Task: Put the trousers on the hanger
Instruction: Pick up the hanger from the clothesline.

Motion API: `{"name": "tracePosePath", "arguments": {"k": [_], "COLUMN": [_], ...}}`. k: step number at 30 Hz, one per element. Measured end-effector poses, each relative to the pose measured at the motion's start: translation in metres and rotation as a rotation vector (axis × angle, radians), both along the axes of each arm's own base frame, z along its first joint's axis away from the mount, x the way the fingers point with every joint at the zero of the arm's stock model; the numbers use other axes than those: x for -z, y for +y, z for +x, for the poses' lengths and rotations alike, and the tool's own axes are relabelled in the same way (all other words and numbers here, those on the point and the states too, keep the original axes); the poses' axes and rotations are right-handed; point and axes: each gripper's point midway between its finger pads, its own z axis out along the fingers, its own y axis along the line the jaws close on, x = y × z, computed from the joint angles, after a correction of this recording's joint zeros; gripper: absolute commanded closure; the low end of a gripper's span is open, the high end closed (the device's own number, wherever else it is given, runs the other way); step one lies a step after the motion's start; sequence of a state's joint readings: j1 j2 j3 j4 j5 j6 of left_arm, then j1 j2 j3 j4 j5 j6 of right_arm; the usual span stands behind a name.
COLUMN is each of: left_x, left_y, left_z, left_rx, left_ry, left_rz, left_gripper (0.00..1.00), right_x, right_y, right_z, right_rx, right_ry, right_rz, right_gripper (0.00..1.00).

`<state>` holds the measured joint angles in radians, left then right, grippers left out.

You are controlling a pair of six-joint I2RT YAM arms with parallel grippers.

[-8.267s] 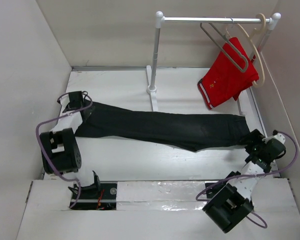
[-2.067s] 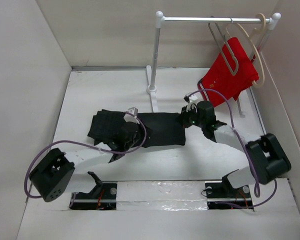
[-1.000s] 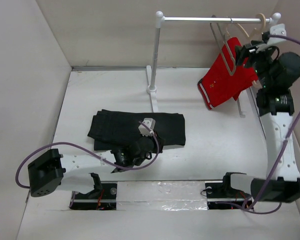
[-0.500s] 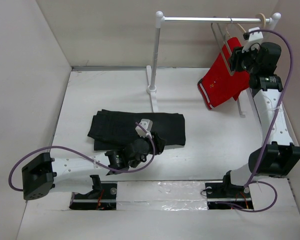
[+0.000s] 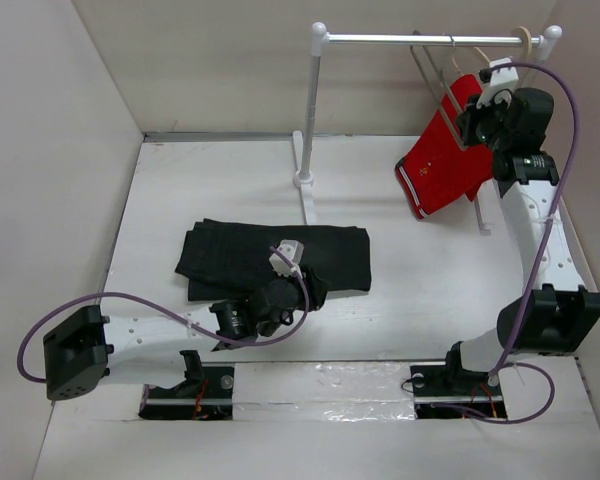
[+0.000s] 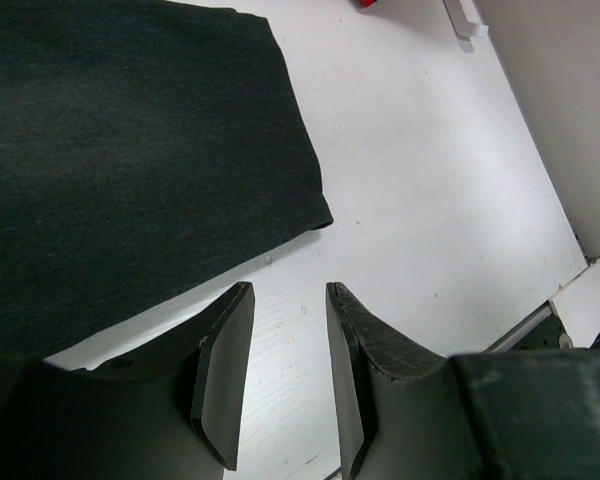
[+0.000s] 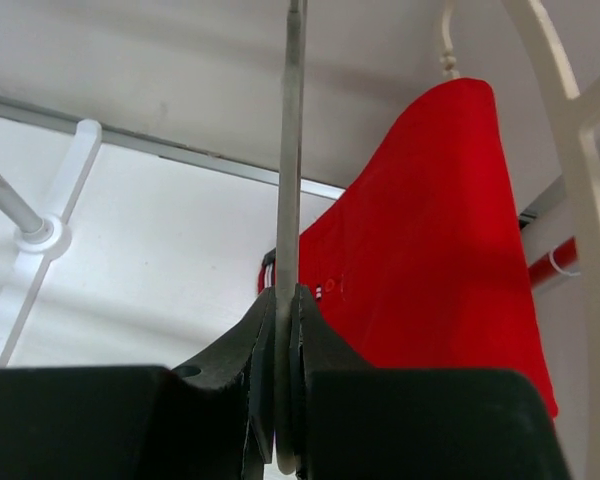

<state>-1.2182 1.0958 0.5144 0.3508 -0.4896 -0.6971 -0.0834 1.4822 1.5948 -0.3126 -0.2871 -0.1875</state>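
Long black soft-fabric trousers (image 5: 230,250), stretched full length between both arms some seconds ago, now lie folded into a compact rectangle on the white tabletop (image 5: 410,290), left of centre and near the foot of the white clothes rail (image 5: 310,120).

The right arm (image 5: 528,220), which was down at one trouser end then, now reaches up to the right end of the rail. The left arm (image 5: 150,335) lies low along the near side of the tabletop, its wrist over the near right corner of the fold.

Red shorts with white trim (image 5: 445,165) hang from a cream rounded hanger (image 7: 590,230) on the rail. Just beside them hangs the thin grey metal hanger (image 5: 432,78), its hook over the bar, carrying nothing. It has slid slightly left along the bar in the last half second.

The right jaws are pinched tight on one wire side of that grey hanger (image 7: 294,150). The left jaws stand a narrow way apart with nothing between them, over bare tabletop just off the corner of the folded cloth (image 6: 130,150).

Judged from this, the folding looks finished and the hanger is gripped but not yet off the rail. No fabric touches it. Bringing hanger and trousers together and draping the fold over the wire remains, so the task seems about midway.
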Motion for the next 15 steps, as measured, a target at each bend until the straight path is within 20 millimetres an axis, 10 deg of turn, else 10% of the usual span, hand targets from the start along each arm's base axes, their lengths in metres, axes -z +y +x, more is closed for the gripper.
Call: {"name": "tracePosePath", "arguments": {"k": [15], "left_x": [-0.035], "left_y": [-0.019], "left_z": [0.009], "left_rx": [0.002], "left_ry": [-0.037], "left_rz": [-0.027], "left_gripper": [0.51], "right_x": [-0.041], "right_y": [0.016], "right_z": [-0.037], "right_rx": [0.047], "right_ry": [-0.196], "right_rz": [0.025], "right_gripper": [1.0]}}
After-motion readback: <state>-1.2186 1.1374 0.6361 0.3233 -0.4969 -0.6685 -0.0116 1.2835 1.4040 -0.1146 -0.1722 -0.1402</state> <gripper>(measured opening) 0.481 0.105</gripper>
